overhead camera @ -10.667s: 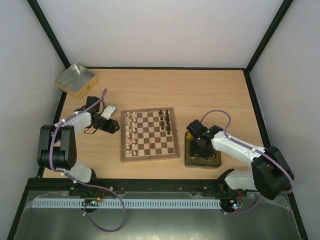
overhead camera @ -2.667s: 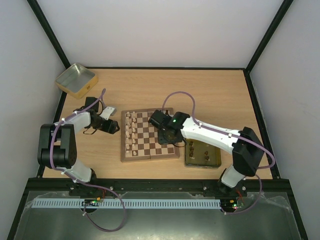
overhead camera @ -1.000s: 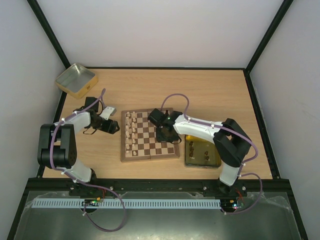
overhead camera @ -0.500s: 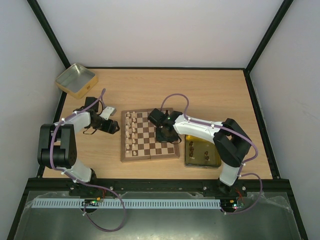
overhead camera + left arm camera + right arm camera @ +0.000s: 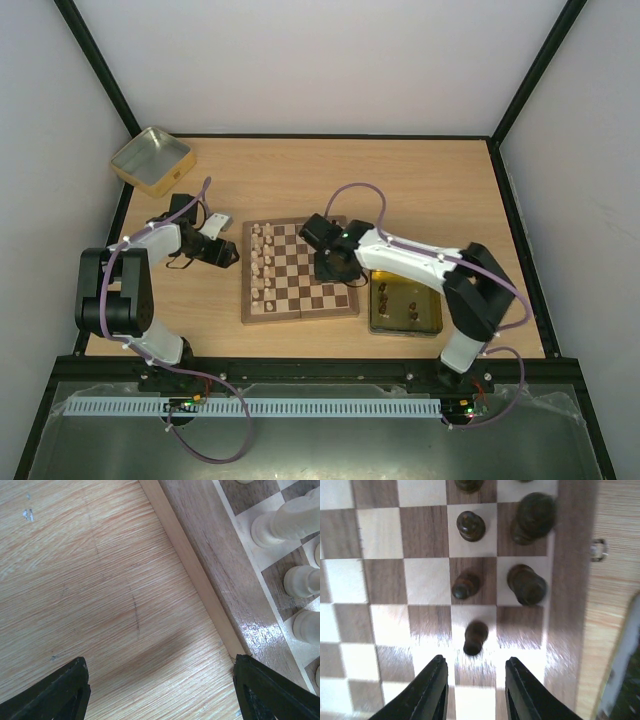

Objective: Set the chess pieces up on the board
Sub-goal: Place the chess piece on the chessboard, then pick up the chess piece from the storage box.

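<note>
**Status: one dark piece released.**

The right hand (image 5: 475, 664) was at the gold rectangular metal tin (image 5: 372, 300) earlier and has since travelled to the right side of the small square wooden chessboard (image 5: 300, 317). Its fingers are now spread. A dark brown turned wooden pawn (image 5: 476, 637) stands free and upright on a light square just ahead of the fingertips, touching neither finger. It continues the column of dark pawns (image 5: 470, 526), one file in from the board's right rim (image 5: 570, 580). The back-row square beside it appears vacant.

The left hand (image 5: 157, 669) has not moved. It lies on the tabletop (image 5: 75, 580) just beside the board's left rim, fingers spread wide and holding nothing. The pale cream pieces (image 5: 262, 262) fill the two left-hand columns.

**Consequence.** The placement looks complete. Several dark pieces (image 5: 412, 300) remain in the tin, so the dark side is unfinished. The likely next step is another pick from the tin.
</note>
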Tool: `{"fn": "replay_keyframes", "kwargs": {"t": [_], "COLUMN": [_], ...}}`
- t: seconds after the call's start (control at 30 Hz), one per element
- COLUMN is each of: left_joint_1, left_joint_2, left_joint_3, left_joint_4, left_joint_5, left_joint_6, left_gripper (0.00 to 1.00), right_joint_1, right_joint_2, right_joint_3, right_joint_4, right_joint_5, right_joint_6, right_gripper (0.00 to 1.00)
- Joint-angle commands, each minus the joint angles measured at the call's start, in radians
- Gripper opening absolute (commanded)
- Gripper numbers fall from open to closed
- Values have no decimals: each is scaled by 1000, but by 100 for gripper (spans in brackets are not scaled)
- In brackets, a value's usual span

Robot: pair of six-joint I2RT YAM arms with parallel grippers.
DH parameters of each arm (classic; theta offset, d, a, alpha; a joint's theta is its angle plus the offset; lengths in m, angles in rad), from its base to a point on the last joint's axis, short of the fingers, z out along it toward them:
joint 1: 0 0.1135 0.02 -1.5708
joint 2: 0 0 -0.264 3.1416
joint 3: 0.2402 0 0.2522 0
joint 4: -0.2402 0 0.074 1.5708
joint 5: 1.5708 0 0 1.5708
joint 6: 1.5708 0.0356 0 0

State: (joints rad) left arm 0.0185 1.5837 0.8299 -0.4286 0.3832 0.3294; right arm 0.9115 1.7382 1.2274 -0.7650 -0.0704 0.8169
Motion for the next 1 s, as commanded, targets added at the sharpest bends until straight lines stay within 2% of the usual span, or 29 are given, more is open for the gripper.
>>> {"fn": "replay_keyframes", "kwargs": {"t": [0.0, 0.17, 0.33, 0.63, 0.97], "left_joint_1": [6, 6, 5, 3, 1], "left_joint_2": [-15, -7, 6, -7, 11], "left_joint_3": [-5, -4, 4, -5, 3], "left_joint_4": [-10, -12, -15, -17, -19], "left_joint_5": [8, 17, 24, 19, 23], "left_joint_6": [8, 10, 11, 10, 10], "left_gripper": [79, 79, 79, 79, 79], "right_joint_1": [-1, -38, -211, -336, -348], "right_joint_2": [-182, -393, -572, -674, -706], "right_joint_3": [-42, -133, -357, -592, -638], "right_joint_4": [-94, -236, -277, -186, -160], "right_joint_5": [54, 185, 160, 82, 61], "right_joint_6": [39, 134, 156, 176, 201], "right_gripper": [31, 31, 32, 33, 33]}}
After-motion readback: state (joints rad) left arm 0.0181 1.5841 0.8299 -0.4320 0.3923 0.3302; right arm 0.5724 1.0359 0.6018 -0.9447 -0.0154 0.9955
